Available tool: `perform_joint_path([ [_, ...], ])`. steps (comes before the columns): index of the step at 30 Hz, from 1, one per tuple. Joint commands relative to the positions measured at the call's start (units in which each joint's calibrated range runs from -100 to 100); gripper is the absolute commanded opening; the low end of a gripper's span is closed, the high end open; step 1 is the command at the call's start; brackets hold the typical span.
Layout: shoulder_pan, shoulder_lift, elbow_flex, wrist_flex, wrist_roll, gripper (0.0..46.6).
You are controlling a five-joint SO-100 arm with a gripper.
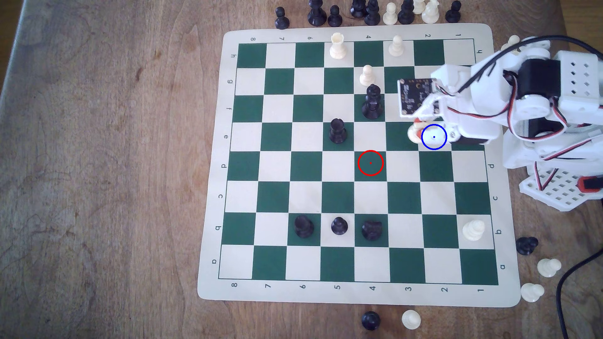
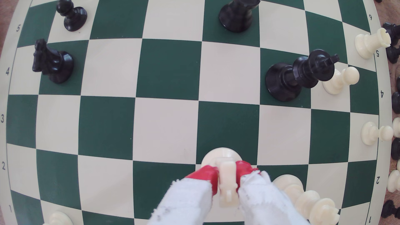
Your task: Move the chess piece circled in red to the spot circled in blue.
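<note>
I've got the white knight (image 2: 226, 184) pinched between my red fingertips (image 2: 205, 175), gripper (image 2: 226, 173) closed on its head. Red-ringed green square (image 1: 370, 163) is bare, so the pickup is done; this is the carry/placement step.

In the exterior view the knight (image 1: 413, 133) sits just left of the blue-ringed cream square (image 1: 434, 137), its base over the border with the green square beside it. My arm covers part of that square. I can't tell whether the base is touching the board (image 1: 228, 163) or hanging just above.

Wrist view agrees: the base straddles a line between squares, not centred.

Next, in my judgement: shift a little toward the exterior view's right to centre on the blue dot, lower until seated, then open. Watch the white queen (image 2: 307, 201) near my finger.
</note>
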Motion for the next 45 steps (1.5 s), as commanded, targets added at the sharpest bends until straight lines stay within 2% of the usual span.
perform_joint_path([
  [1,1.1,-5.7,0.6,2.3,-0.3,0.3],
  [6,3.3,-12.6,3.6,4.7,0.0,0.3],
  [15,4.0,-13.1,7.5,4.5,0.0,0.3],
  [45,3.8,-2.8,8.5,1.9,0.0,1.0],
])
